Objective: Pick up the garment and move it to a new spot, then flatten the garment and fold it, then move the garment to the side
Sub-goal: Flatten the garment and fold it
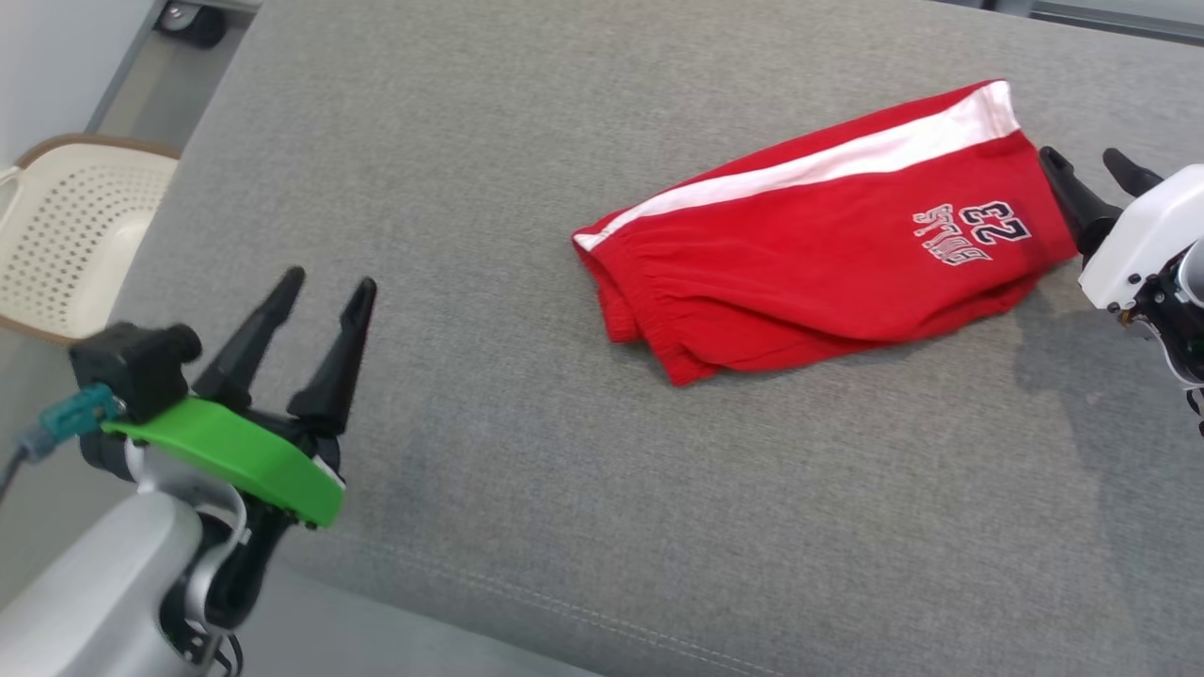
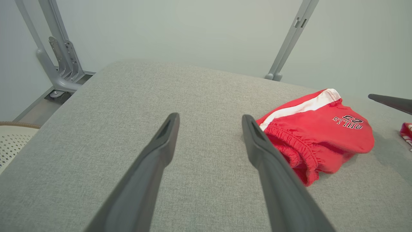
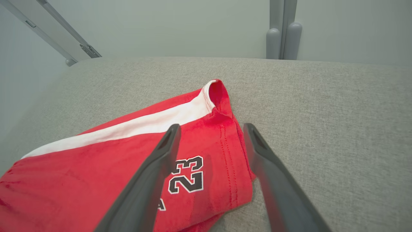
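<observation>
Both my end effectors are spread wide and empty. The left end effector (image 1: 329, 280) hovers over bare grey worktop (image 1: 564, 489), well apart from the red basketball shorts (image 1: 818, 244). The shorts lie right of centre in the head view, doubled over. The right end effector (image 1: 1082, 158) sits at the leg hem beside the printed "23" (image 1: 1002, 226). My worry is the layers: closing at this hem, I may pinch only the top ply, so the shorts would peel open and drag instead of coming along whole. The fabric cover could snag a fingertip driven too low, and a one-ended pull would likely bunch the elastic waistband (image 2: 296, 145). From the right wrist view I cannot tell whether my fingers touch the cloth or hang above it, and how many layers lie underneath is hidden. The lettering beside the number is hard to read, a red scrap (image 2: 406, 132) is cut off at the left wrist view's edge, and the perforated cream thing (image 1: 66, 226) at my left could be a chair or a basket.
</observation>
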Tool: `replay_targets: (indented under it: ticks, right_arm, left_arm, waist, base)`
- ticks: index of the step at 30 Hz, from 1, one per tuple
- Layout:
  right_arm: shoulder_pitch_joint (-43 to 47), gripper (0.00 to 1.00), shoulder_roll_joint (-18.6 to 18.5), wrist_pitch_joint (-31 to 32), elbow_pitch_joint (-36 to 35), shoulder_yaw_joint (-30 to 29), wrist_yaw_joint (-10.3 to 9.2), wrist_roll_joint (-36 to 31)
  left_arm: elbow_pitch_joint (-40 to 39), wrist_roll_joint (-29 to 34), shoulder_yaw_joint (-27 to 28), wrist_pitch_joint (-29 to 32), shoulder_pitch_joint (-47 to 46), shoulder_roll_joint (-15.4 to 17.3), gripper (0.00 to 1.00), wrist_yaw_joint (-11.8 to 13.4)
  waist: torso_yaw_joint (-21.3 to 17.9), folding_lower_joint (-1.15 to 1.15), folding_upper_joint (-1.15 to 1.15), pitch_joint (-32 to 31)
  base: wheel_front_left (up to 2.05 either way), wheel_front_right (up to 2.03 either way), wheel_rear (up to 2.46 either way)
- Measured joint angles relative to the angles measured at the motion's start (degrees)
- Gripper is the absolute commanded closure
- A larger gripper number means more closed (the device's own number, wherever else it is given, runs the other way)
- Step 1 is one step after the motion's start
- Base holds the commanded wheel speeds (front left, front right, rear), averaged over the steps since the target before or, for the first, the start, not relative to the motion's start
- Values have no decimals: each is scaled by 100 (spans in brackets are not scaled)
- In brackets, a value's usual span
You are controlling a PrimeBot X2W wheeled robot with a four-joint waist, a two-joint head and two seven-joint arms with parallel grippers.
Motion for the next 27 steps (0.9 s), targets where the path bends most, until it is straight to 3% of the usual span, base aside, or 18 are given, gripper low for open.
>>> replay_targets:
  ticks: [8, 16, 27]
  right_arm:
    - [26, 0, -85, -108, 297, -92, -146, -12]
    - [23, 0, -68, -114, 470, -63, -181, -52]
    - [-7, 0, -99, -158, 717, -99, -187, -54]
  left_arm:
    - [-211, 376, 678, 1, 698, -648, 0, 29]
    - [-325, 840, 1439, 1, 1272, -965, 0, 30]
    - [-555, 1359, 1737, 1, 1592, -1293, 0, 30]
  waist:
    - [406, 0, 0, 141]
    - [476, 0, 0, 378]
    - [398, 0, 0, 498]
  base:
    - [0, 0, 0]
    - [0, 0, 0]
    - [0, 0, 0]
